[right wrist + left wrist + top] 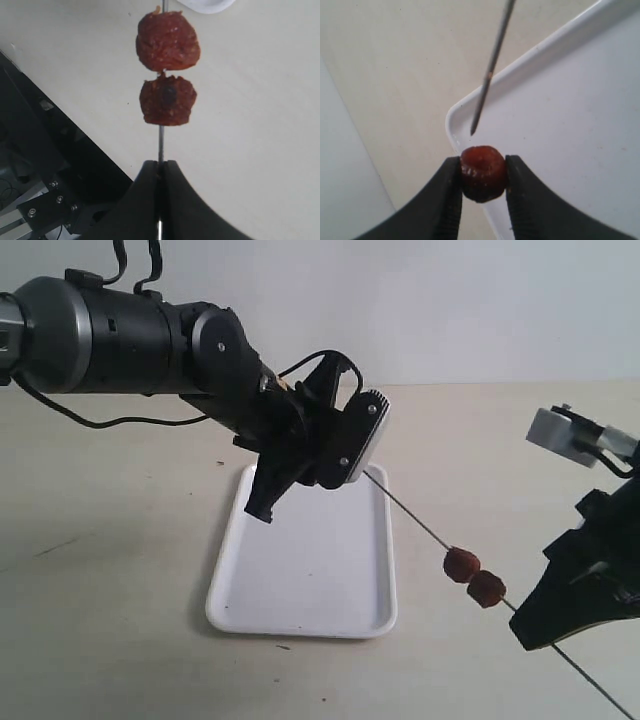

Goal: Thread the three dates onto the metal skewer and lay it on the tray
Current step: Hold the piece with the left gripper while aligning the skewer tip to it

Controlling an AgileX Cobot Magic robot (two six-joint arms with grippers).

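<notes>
My right gripper is shut on the metal skewer, held slanting in the air beside the tray. Two dates are threaded on the rod just ahead of the right gripper; in the right wrist view they sit one above the other, date and date. My left gripper is shut on the third date, a short gap from the skewer's sharp tip. The left gripper hovers over the tray's far end.
The tray rim lies below the held date on a beige tabletop. A white block on the right arm hangs above the table's right side. Dark equipment shows past the table edge.
</notes>
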